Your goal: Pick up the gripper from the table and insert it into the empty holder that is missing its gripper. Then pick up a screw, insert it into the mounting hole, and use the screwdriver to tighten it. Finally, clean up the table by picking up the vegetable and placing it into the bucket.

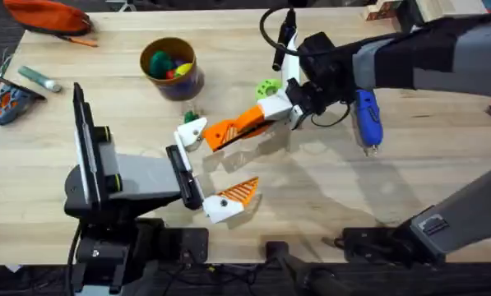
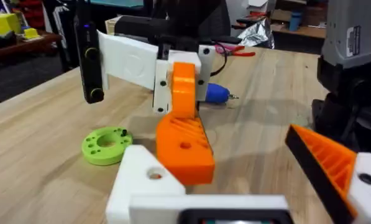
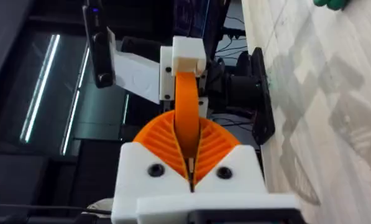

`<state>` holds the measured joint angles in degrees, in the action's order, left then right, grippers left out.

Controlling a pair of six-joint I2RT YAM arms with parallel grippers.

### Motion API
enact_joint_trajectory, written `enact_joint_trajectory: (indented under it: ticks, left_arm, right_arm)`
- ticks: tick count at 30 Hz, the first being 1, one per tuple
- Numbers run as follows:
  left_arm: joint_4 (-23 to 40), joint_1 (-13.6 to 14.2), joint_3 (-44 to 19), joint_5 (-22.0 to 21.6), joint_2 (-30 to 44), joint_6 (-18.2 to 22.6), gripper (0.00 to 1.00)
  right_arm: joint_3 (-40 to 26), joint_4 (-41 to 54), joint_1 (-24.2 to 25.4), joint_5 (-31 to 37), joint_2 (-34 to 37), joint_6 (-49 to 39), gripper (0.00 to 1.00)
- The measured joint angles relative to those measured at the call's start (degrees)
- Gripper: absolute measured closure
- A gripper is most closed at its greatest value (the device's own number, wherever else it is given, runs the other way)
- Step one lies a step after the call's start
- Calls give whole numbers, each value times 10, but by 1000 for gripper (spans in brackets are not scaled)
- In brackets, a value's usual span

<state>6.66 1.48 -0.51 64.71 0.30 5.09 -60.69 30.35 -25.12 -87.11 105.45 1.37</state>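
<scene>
Gripper (image 1: 224,131), orange, at centre of overhead frame, clenched edge-on between ribbed pads of right gripper (image 1: 260,115), which reaches in from right. Far end touching holder (image 1: 192,131), the bare white mount just left of centre. Left gripper (image 1: 212,168) released, 2 fingers spread wide: holder above, orange-tipped twin below. Vegetable (image 1: 191,117) just above holder, on table. Bucket (image 1: 171,70) at upper left of centre, toys inside. Green disc (image 1: 267,86) above right gripper. Screwdriver (image 1: 367,119) lying right of centre, tip toward bottom edge.
</scene>
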Motion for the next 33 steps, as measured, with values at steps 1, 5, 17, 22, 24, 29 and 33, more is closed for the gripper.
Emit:
enact_joint_trajectory:
  ticks: [1,5,17,22,24,29,33]
  left_arm:
    - [0,0,0,0,0,0,15]
    - [0,0,0,0,0,0,14]
    - [0,0,0,0,0,0,15]
    - [0,0,0,0,0,-2,16]
    - [0,0,0,0,0,-2,15]
    - [0,0,0,0,0,-2,15]
    - [0,0,0,0,0,-2,15]
  right_arm:
    - [0,-1,0,0,0,2,997]
    - [0,-8,-1,0,3,7,997]
    - [0,-23,-4,-1,8,12,997]
    - [0,-35,-5,-1,8,13,997]
    - [0,-36,-5,-1,8,13,997]
    - [0,-44,-13,-1,8,13,997]
    - [0,-46,-19,-1,8,14,997]
